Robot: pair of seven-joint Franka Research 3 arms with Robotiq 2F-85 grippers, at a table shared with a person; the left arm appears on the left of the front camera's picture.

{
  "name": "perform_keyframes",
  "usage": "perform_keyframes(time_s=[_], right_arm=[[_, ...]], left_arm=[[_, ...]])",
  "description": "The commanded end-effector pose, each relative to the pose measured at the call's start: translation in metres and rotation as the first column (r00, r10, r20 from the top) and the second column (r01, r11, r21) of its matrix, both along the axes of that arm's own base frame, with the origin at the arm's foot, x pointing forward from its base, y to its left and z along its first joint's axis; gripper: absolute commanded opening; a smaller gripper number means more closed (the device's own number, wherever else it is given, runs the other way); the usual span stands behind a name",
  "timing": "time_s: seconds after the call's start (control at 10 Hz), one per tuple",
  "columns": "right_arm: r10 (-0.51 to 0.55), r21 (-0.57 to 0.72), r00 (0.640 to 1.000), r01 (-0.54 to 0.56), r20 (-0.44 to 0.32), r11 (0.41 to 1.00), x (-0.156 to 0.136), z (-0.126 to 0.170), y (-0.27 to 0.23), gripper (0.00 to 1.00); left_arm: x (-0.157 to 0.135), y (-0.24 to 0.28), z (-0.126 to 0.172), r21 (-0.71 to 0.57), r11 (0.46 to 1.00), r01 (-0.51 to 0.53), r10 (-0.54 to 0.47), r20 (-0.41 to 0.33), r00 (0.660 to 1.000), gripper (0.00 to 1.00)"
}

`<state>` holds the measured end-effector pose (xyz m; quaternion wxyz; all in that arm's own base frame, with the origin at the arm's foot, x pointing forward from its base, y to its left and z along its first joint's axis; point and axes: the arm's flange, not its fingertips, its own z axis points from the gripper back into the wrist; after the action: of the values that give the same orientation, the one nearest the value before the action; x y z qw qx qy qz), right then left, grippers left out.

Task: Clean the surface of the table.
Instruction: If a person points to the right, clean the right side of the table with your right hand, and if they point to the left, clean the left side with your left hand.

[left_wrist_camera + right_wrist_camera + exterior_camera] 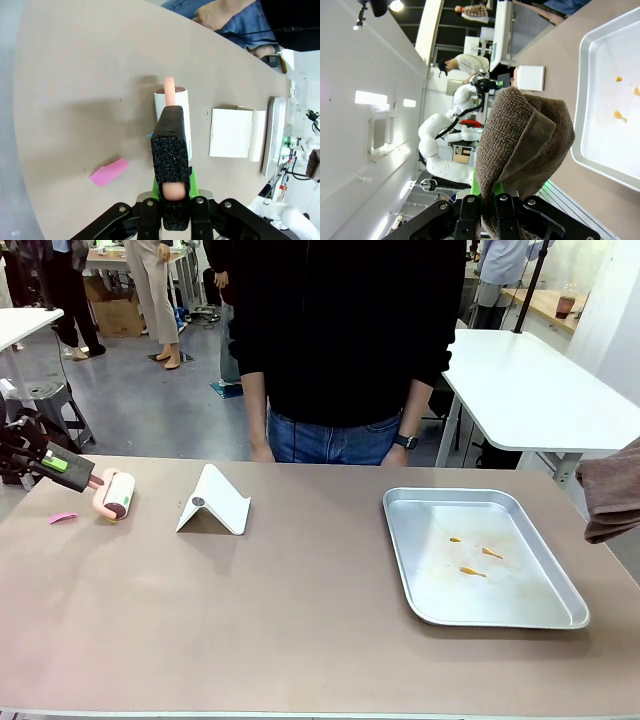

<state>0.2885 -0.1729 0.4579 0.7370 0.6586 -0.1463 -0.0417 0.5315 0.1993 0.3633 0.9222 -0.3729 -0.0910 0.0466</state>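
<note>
**Operator:** Report both hands.

**Arm:** My left gripper [171, 130] is clamped on the pink handle of the lint roller [116, 496], far left of the metal tray [400, 540] and past the white stand [213, 502]. I cannot tell whether the roller touches down. My right gripper [496, 197] pinches a bunched brown cloth [612, 490] in the air, just right of the tray.

**Operator:** How does the table handle?

**Arm:** The table [300, 630] lies under the tray and spans the foreground. I judge it rigid, flat, matte and heavy. It offers no grasp point, so I work it through the tools. A person stands behind the tray, with white-topped tables and grey floor beyond.
</note>
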Motion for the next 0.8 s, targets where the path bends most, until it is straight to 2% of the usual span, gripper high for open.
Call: perform_keyframes(time_s=[0.0,0.3,0.5,0.7], right_arm=[[0.005,0.008,1.0,-0.005,0.006,1.0,-0.002,0.002,0.0,0.03],[0.005,0.008,1.0,-0.005,0.006,1.0,-0.002,0.002,0.0,0.03],[0.005,0.008,1.0,-0.005,0.006,1.0,-0.002,0.002,0.0,0.03],[0.005,0.008,1.0,-0.005,0.006,1.0,-0.002,0.002,0.0,0.03]], left_arm=[[-0.011,0.003,0.028,-0.065,0.998,0.003,0.001,0.064,0.998,0.21],[-0.043,0.019,0.067,-0.154,0.987,0.039,-0.02,0.124,0.992,0.21],[-0.069,0.034,0.084,-0.169,0.983,0.07,-0.049,0.125,0.991,0.21],[-0.099,0.043,0.092,-0.181,0.982,0.047,-0.028,0.107,0.994,0.21]])
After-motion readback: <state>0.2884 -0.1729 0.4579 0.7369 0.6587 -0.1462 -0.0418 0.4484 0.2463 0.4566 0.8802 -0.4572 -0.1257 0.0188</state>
